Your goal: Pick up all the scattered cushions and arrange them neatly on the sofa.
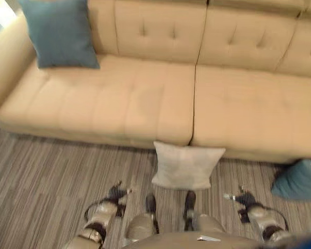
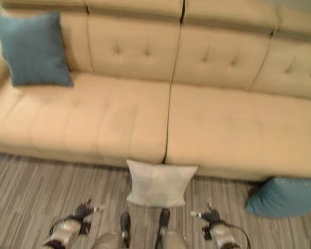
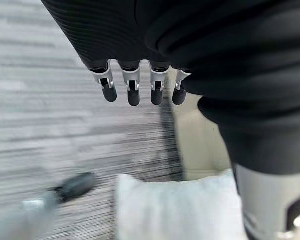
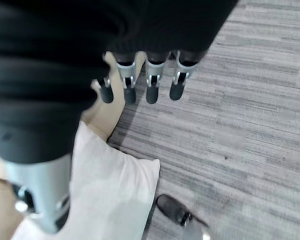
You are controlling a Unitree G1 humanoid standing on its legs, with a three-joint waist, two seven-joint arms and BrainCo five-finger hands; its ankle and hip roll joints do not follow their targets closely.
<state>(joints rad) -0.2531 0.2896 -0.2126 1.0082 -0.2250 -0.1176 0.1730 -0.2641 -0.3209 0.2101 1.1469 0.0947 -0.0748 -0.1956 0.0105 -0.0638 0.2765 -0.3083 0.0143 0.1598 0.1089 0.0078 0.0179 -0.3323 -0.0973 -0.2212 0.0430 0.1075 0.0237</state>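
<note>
No readable text, label, brand, number or sign on any surface in any view.

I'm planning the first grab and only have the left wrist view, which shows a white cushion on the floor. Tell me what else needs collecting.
Observer: A teal cushion lies on the carpet by the sofa's front, on your right.
Operator: Report what's already on the sofa.
Observer: Another teal cushion leans on the backrest at the left end.
Operator: Confirm the right hand is free.
Observer: The right hand hangs open above the carpet, holding nothing.
</note>
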